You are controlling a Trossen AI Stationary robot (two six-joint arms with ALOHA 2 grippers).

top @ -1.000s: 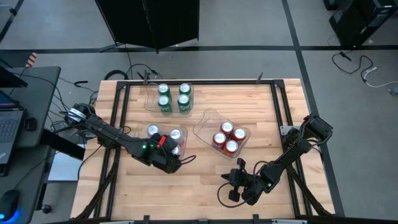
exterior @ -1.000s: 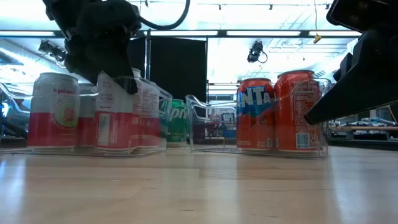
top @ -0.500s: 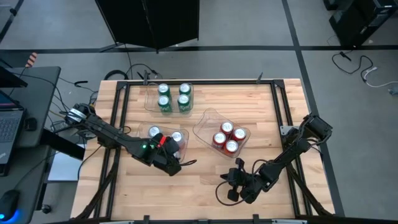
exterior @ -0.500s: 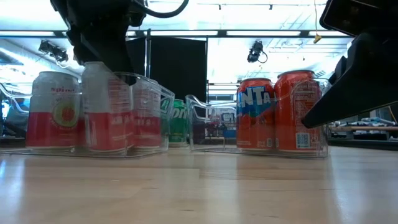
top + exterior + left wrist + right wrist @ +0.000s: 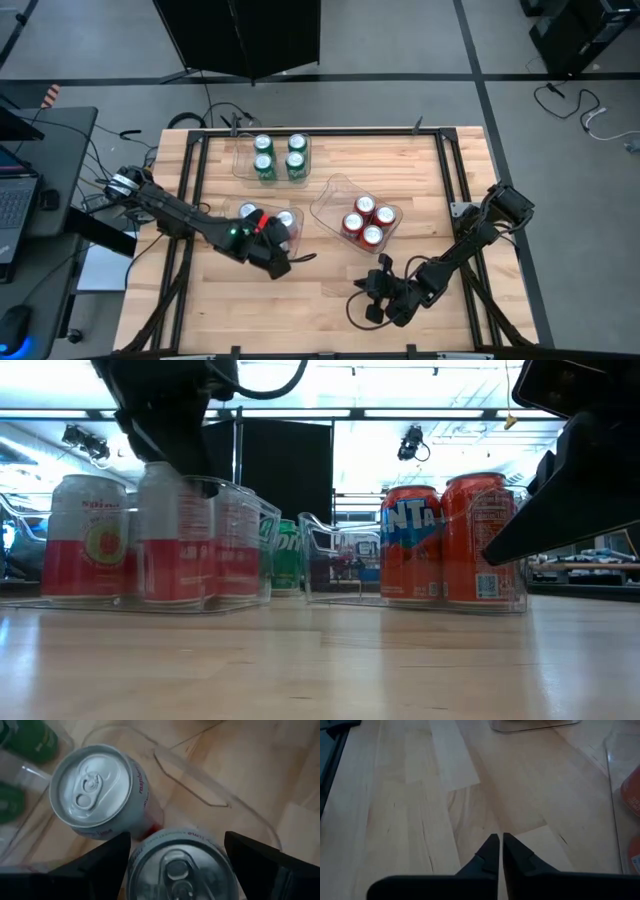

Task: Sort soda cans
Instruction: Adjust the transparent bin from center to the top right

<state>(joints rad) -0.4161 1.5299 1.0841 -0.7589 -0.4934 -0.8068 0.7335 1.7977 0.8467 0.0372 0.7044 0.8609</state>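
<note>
Once my left gripper [image 5: 175,852] had widened, released, above one silver-white can [image 5: 181,870], trays held four green cans [image 5: 279,156], four red cans [image 5: 368,222].

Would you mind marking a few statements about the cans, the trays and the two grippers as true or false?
1. The four green cans stand in the tray at the table's far edge. True.
2. The red cans lie loose on the bare wood. False: they stand together in a clear tray.
3. The right gripper is shut over bare wood. True.
4. The left gripper squeezes a green can. False: its fingers stand apart on either side of a silver-white can.
</note>
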